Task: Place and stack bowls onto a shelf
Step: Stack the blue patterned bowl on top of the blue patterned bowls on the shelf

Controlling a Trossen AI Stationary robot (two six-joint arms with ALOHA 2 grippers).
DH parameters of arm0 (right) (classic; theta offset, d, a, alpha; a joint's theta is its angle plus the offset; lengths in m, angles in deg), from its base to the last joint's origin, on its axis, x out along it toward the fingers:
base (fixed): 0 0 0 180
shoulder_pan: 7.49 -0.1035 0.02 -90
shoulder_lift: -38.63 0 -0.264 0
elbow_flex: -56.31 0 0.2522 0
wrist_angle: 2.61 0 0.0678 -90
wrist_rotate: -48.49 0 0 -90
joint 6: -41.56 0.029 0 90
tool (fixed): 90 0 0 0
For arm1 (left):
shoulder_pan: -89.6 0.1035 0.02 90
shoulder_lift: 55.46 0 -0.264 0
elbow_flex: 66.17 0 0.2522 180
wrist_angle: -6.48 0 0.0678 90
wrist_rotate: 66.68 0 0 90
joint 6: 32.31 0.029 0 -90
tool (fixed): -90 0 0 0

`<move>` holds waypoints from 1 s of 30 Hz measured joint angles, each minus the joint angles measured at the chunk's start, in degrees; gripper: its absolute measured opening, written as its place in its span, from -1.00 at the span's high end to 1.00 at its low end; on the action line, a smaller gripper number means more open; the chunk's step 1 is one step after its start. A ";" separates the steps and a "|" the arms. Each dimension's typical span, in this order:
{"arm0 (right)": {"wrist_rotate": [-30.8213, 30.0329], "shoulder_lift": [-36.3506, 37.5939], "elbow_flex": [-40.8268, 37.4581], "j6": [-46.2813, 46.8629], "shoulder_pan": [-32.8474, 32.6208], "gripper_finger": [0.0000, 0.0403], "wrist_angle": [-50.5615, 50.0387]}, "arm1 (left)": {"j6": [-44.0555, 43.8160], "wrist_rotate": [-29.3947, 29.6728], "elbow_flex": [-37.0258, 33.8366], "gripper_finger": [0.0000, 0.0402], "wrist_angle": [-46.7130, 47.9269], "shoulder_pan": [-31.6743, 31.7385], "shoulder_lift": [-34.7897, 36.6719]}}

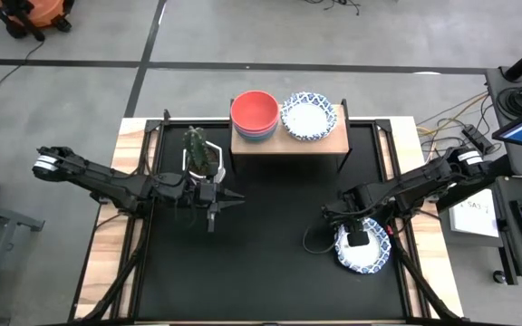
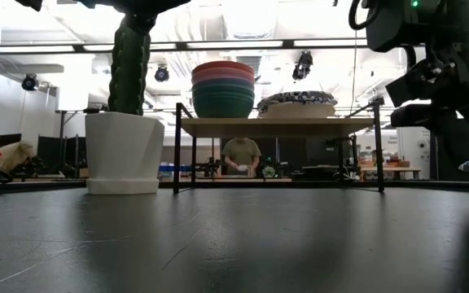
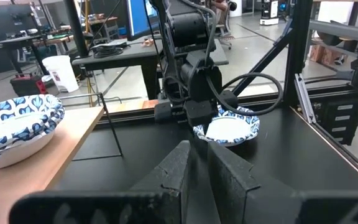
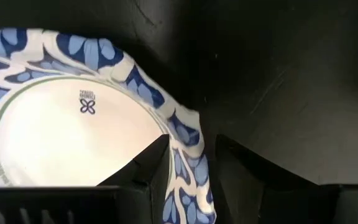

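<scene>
A blue-and-white patterned bowl [image 1: 370, 258] with a white inside is on the table's right near part. My right gripper [image 1: 356, 240] is over its far rim and open around it. The light-wood shelf [image 1: 288, 145] stands at the far middle. It carries a stack of plain bowls with the red one on top [image 1: 254, 113], and beside it stacked patterned bowls [image 1: 308, 116]. My left gripper [image 1: 229, 201] hovers shut left of centre, near the cactus pot, and holds nothing. My right gripper's open fingers straddle the patterned bowl's rim [image 4: 188, 134]. One finger [image 4: 145, 165] is inside on the white surface and the other is outside, both coming from above. The rim is not yet held. Whether the base rests on the table cannot be told.
A white pot with a cactus [image 1: 202, 154] stands just left of the shelf, close behind my left gripper. The black tabletop [image 1: 270, 254] between the arms and in front of the shelf is open. A person [image 2: 241, 155] stands far behind the table.
</scene>
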 joint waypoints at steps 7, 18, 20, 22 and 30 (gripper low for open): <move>0.83 -0.35 -0.91 -0.76 0.00 0.47 3.27 | -0.04 0.02 0.00 0.81 -0.33 0.01 0.00; 1.52 -1.18 -0.96 -0.66 0.00 0.70 4.18 | -0.04 0.04 0.00 0.81 -0.39 0.01 0.00; 1.55 -1.57 -0.96 -0.63 0.00 0.75 4.24 | -0.04 0.04 0.00 0.81 -0.39 0.01 0.00; 1.66 -1.75 -0.96 -0.63 0.00 0.81 4.27 | -0.04 0.04 0.00 0.81 -0.39 0.01 0.00; 2.81 -0.38 -0.86 2.34 0.04 0.94 3.66 | -0.01 0.11 0.00 0.81 -0.39 -0.01 0.00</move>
